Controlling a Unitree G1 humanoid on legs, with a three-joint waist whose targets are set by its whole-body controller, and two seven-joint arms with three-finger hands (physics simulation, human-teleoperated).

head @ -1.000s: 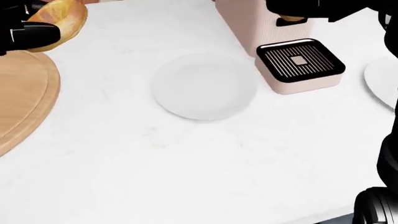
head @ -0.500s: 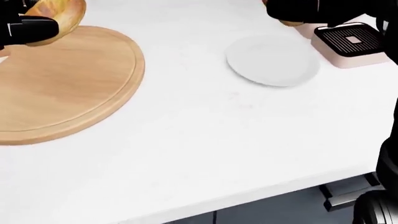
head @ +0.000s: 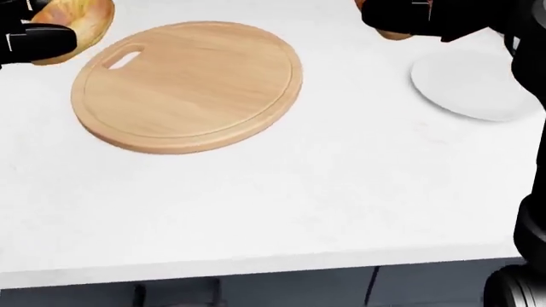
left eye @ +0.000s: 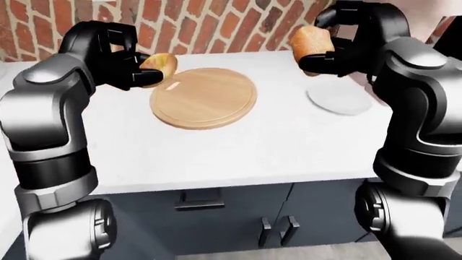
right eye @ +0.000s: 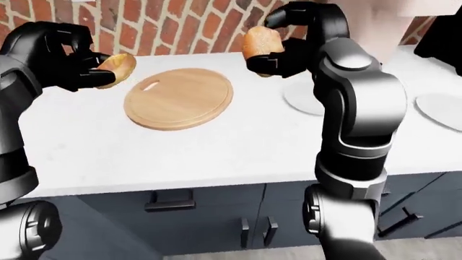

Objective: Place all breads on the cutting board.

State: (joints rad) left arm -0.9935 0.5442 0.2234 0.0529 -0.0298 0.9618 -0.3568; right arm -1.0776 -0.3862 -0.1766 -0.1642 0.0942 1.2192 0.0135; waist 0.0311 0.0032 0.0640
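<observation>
Left-eye view: my left hand (left eye: 126,65) grasps a bagel (left eye: 160,67), my right hand (left eye: 339,46) a bun (left eye: 310,41), above the cutting board (left eye: 203,96) mid-frame.

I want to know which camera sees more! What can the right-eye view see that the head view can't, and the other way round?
Only the right-eye view shows the brick wall, the dark cabinet doors, a second white plate at its right edge, and more of the robot's arms.

The head view only looks down more steeply, and the cutting board's handle slot shows larger.

Both show the round cutting board with nothing on it, the white plate, and a bread held in the left hand and in the right hand.
</observation>
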